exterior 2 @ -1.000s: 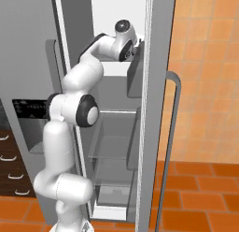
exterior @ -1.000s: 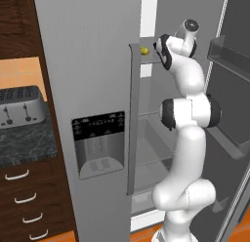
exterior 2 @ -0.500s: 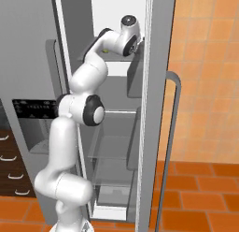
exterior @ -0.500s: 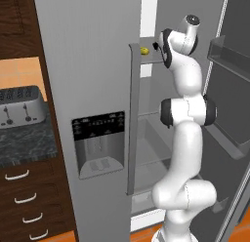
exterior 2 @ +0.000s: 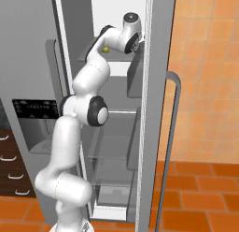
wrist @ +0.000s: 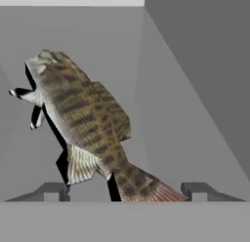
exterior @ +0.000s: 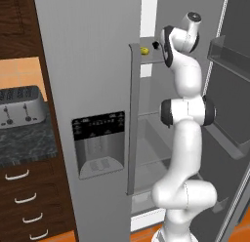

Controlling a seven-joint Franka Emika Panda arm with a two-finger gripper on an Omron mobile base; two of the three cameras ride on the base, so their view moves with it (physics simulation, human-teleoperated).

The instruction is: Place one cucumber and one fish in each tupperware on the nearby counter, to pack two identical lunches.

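A brown-striped fish (wrist: pixel 83 119) lies on the grey fridge shelf right in front of the hand, head far, tail near. My gripper (wrist: pixel 124 192) is open, its fingertips (wrist: pixel 53 191) standing either side of the tail without touching it. From the base, the arm reaches high into the open fridge, the gripper (exterior: pixel 156 44) at the upper shelf. A small yellow-green cucumber (exterior: pixel 144 50) (exterior 2: pixel 106 49) sits on that same shelf beside the hand. The dark speckled counter (exterior: pixel 24 141) lies left of the fridge. The tupperware is out of view.
A silver toaster (exterior: pixel 19 107) stands on the counter. The shut fridge door with its dispenser (exterior: pixel 100 143) and long handle (exterior: pixel 132 119) is left of the arm. The open door with bins (exterior: pixel 229 55) hangs to the right. Lower glass shelves (exterior 2: pixel 116 154) sit beneath.
The hand has risen a little and pushed deeper onto the upper shelf. The jaws have narrowed slightly. The base has not moved.
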